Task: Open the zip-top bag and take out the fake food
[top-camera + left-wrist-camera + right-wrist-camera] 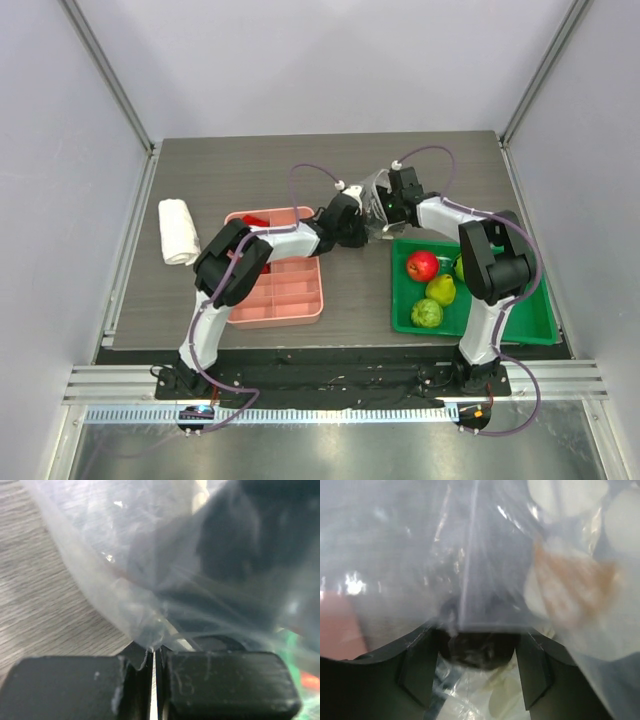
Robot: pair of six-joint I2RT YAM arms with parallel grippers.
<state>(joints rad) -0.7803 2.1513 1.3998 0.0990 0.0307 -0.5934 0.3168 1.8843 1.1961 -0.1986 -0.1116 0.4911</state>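
The zip-top bag (374,190) is clear with white dots and hangs between my two grippers above the table's middle. My left gripper (366,222) is shut on a corner of the bag; in the left wrist view the jaws (155,655) pinch the film (150,555) with only a slit between them. My right gripper (385,207) meets the bag from the right; its jaws (476,637) stand wide apart with the bag's film (470,550) draped across them. The red apple (422,265), yellow-green pear (441,289) and bumpy green fruit (427,313) lie in the green tray (530,322).
A pink divided tray (285,300) with red pieces (255,219) sits under the left arm. A rolled white towel (178,231) lies at the left. The right arm's elbow overhangs the green tray.
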